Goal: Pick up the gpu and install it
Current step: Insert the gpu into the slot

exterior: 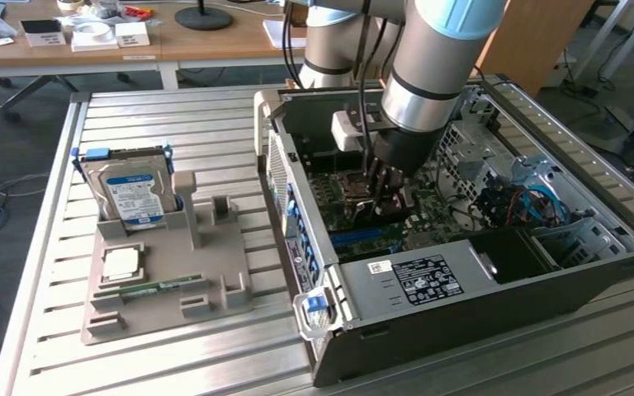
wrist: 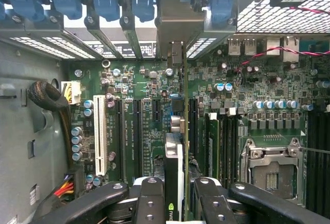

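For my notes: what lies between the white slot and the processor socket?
In the wrist view: black slots, the graphics card on edge, and memory sticks.

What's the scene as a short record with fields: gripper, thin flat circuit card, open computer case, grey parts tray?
gripper: shut on the gpu, inside the open dark computer case
gpu: thin card standing on edge between the fingers, over the green motherboard slots; seated or not, cannot tell
grey parts tray: outside the case, holding a silver hard drive and a green memory stick
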{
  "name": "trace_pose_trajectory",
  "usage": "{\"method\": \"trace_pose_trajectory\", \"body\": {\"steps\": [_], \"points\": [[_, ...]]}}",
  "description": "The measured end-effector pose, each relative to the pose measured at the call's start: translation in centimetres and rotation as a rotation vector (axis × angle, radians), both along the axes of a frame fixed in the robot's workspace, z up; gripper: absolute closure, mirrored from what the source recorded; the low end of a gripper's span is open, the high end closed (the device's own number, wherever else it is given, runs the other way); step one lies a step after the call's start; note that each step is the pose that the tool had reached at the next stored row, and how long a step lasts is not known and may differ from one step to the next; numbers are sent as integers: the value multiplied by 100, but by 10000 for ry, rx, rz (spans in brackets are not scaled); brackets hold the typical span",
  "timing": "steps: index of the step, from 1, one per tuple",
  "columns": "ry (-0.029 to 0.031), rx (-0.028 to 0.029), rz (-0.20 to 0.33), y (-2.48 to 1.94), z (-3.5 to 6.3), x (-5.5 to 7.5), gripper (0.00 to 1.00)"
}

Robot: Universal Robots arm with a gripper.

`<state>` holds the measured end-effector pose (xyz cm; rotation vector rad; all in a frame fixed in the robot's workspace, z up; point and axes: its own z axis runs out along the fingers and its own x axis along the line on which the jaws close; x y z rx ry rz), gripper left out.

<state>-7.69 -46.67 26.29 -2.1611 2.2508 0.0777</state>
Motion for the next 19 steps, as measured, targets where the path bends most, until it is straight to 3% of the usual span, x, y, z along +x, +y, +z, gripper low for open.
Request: {"method": "trace_pose_trajectory", "body": {"steps": [19], "points": [[2, -4, 1, -1, -8, -15, 73]]}}
